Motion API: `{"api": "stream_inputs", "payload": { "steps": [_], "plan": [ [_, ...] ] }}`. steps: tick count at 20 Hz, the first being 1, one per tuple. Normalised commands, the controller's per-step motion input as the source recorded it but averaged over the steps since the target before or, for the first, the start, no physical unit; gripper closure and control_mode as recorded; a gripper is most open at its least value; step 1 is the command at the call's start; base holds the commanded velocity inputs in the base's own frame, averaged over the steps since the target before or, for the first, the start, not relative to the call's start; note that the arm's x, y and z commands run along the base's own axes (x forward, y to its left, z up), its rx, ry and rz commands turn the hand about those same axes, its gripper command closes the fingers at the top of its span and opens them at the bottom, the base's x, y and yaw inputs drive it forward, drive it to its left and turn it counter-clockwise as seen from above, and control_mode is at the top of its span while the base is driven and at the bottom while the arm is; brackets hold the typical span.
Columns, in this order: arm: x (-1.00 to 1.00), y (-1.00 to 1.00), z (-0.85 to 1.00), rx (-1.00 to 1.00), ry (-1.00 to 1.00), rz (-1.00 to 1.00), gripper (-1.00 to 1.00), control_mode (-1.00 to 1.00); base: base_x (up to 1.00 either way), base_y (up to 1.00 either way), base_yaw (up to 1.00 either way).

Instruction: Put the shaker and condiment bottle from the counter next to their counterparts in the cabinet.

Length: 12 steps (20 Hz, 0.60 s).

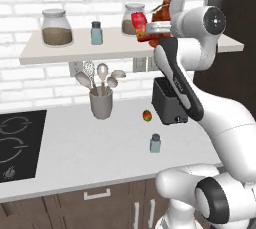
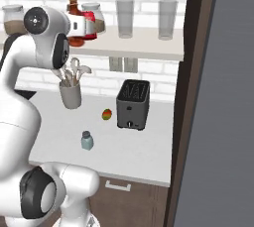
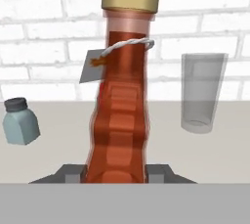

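Brown-red condiment bottle (image 3: pixel 122 135): clenched at its lower body between the two dark tips of the tool (image 3: pixel 117 174), upright, its tan-yellow cap toward the top of the hand view; in the left base view it stands up at shelf height, right of the slim red container (image 1: pixel 141 26).
Bottle's place: at the cabinet (image 1: pixel 50 50), the long beige shelf board; from these views I cannot tell whether its base rests on the board or hangs just above it.
Tool state: clamped on the condiment bottle, not released.
Pale blue-grey shaker (image 1: pixel 155 143): alone on the tabletop (image 1: pixel 90 148), untouched, in front of the black toaster (image 1: pixel 169 100), near the front edge.
Counterpart shaker (image 1: pixel 96 33): on the shelf between the two brown-filled glass jars, well apart from the tool.
Done so far (judged): the bottle has been brought up beside its red counterpart; letting go is not yet done.
Left to do (judged): set down and release the bottle, then fetch the shaker from the tabletop and stand it by its twin on the shelf.
Arm pose: reared high, the elbow folded low in front of the counter, the forearm sloping steeply up toward the shelf, the wrist pointing the tool horizontally at the brick wall.
Nearby on the shelf: a clear glass (image 3: pixel 202 93) to the bottle's right in the hand view.
On the tabletop besides: a grey utensil holder (image 1: pixel 101 104) and a small red-green fruit (image 1: pixel 147 116).
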Motion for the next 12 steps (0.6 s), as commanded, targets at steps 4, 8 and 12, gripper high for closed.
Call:
{"api": "stream_inputs", "payload": {
  "steps": [4, 8, 12],
  "plan": [
    [0.16, -0.31, 0.00, 0.00, 0.00, 0.00, 1.00, -1.00, 0.00, 0.00, 0.00],
    [0.01, -0.29, 0.00, 0.00, -0.02, 0.00, 1.00, -1.00, 0.00, 0.00, 0.00],
    [0.04, -0.08, -0.05, 0.00, 0.00, 0.00, 1.00, -1.00, 0.00, 0.00, 0.00]
  ]
}}
